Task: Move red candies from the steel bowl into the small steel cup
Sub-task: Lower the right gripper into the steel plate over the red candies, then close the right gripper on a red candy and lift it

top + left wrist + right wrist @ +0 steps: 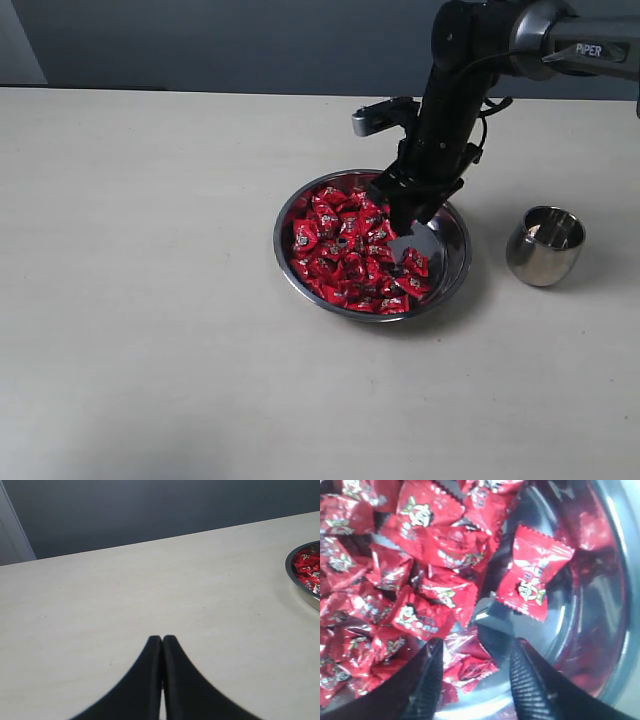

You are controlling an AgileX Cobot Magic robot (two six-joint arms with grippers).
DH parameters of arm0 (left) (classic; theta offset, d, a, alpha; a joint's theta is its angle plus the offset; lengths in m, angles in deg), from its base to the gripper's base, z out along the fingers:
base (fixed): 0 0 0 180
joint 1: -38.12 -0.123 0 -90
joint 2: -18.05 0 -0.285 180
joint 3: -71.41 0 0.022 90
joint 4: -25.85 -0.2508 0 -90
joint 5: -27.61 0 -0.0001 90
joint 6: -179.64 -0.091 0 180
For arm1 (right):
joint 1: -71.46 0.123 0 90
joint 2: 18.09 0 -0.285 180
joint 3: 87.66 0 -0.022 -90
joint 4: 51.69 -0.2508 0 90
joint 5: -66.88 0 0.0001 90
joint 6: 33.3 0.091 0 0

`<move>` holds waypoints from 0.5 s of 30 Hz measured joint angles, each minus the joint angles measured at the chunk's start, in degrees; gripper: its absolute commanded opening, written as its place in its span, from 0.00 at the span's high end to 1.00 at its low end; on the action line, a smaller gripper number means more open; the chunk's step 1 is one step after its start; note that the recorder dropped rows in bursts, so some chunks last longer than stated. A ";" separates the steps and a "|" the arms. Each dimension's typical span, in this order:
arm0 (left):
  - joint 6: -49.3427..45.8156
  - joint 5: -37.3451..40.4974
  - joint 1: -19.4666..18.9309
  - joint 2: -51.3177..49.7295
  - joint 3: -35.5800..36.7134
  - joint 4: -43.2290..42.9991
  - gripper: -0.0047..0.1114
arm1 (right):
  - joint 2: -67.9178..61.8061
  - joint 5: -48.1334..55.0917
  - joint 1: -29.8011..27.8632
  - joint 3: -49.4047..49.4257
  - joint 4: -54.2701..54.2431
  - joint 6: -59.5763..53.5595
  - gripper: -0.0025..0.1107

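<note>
Hung right gripper (408, 225), partly open, among red candies (340, 250) in steel bowl (450, 250); needed clamping one, then carrying right to small steel cup (545, 245).

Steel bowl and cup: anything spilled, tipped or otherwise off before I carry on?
Nothing stands out. The red candies all sit inside the steel bowl, none visible on the table. The small steel cup stands upright, apart from the bowl. The right gripper hangs open over the candies.
</note>
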 measured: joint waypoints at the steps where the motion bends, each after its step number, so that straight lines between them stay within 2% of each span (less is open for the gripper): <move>1: 0.00 0.00 0.00 0.00 0.00 0.00 0.96 | 0.00 0.14 0.00 0.00 -0.84 0.10 0.61; 9: 0.00 0.00 0.00 0.00 0.00 0.00 0.96 | -1.01 0.51 0.00 0.00 -2.28 1.36 0.61; 15: 0.00 0.00 0.00 0.00 0.00 0.00 0.96 | -0.75 0.51 1.33 1.34 0.56 4.74 0.61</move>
